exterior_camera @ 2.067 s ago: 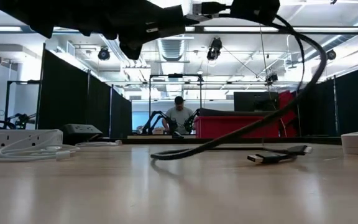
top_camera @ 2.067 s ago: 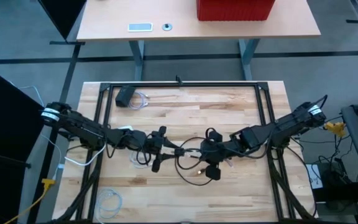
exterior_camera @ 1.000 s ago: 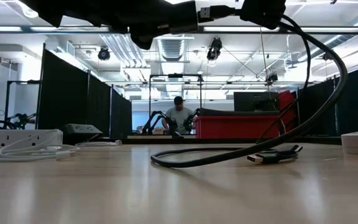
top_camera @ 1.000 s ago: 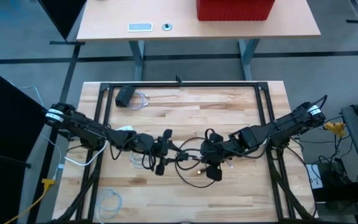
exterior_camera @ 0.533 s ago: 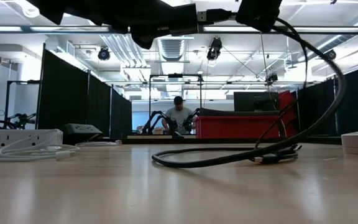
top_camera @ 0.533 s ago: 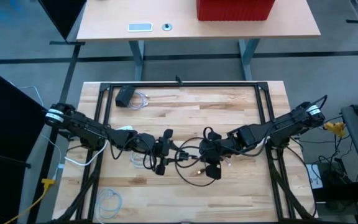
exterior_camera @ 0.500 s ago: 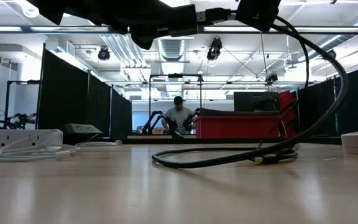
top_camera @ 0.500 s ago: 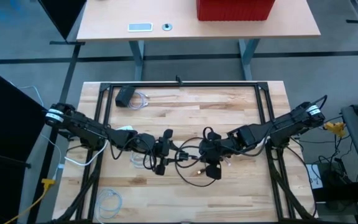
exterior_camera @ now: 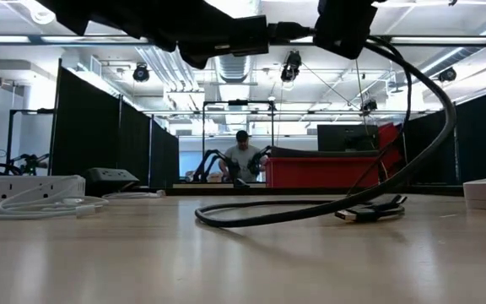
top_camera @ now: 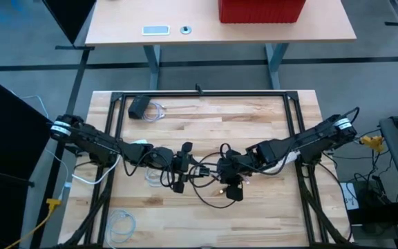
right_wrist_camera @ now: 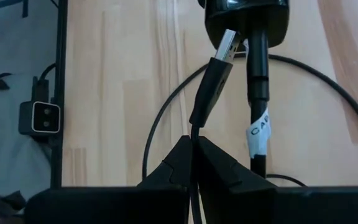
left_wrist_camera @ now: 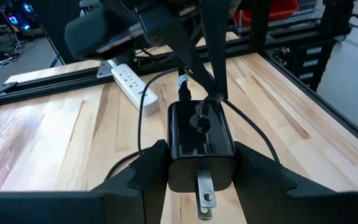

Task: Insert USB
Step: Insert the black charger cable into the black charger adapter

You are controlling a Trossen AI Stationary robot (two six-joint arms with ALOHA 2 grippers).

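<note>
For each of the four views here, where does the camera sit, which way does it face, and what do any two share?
High view: overhead, looking straight down; both arms, left tool facing right tool over the wooden table.
Low view: table height, looking level into the room; arms overhead, black cable on the table.
Left wrist view: looking forward between its fingers, which clamp a black charger block.
Right wrist view: looking forward; its fingers pinch a USB plug near the block.
Shared: both wrist views show the charger block and USB plug.
</note>
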